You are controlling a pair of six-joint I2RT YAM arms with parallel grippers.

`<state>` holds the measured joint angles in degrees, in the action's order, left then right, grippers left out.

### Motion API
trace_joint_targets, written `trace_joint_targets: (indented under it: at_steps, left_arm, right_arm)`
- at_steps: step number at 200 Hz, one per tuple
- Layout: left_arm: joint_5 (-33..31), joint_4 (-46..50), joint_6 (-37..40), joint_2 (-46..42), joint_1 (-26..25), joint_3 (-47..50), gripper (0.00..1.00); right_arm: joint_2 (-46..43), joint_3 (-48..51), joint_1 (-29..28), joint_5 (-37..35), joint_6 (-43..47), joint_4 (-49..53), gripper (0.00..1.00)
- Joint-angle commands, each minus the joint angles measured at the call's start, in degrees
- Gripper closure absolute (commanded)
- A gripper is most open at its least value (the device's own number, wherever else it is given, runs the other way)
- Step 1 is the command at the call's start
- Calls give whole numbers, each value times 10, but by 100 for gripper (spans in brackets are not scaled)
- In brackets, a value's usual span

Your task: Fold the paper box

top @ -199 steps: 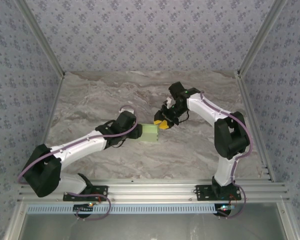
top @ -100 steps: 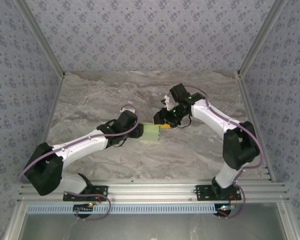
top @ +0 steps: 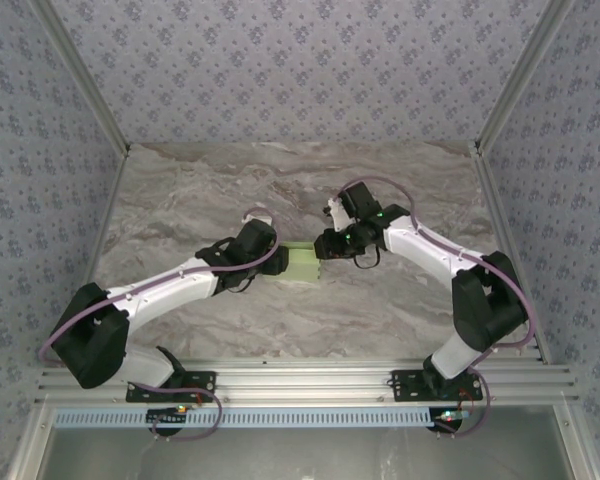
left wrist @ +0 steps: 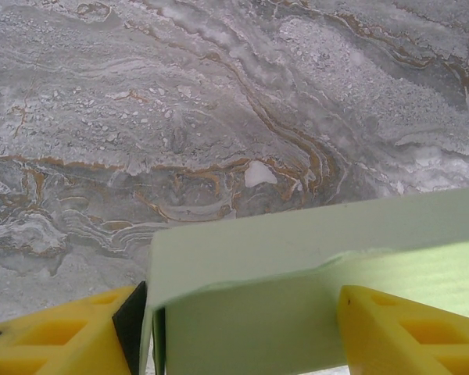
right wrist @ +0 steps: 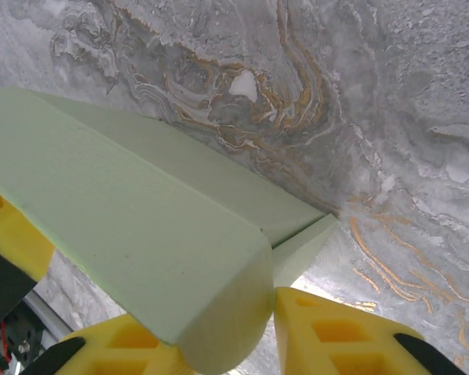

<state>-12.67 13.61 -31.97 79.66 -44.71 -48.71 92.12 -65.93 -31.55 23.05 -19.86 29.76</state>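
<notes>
The box point(top: 302, 262) sits mid-worktop point(top: 230, 180), partly folded, its flaps loose. The left gripper point(top: 280, 261) at its 9 o'clock straddles a wall. The right gripper point(top: 325, 250) at 3 o'clock straddles a curled flap, and I cannot tell whether it grips. Tucking remains.

White arms point(top: 165, 290) — purple cables point(top: 55, 328); yellow fingers point(left wrist: 406, 336)
</notes>
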Motion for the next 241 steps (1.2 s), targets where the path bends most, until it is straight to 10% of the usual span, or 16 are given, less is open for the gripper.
trace_joint_targets:
  at_steps: [1, 241]
  left_arm:
    - [10, 42, 4, 7, -5, 3, 34]
    - [-54, 65, -106, 11, -6, 3, 33]
  right_arm:
    - [-9, -19, -8, -38, 4, 9, 72]
    - [32, -109, -65, -75, -71, 119, 95]
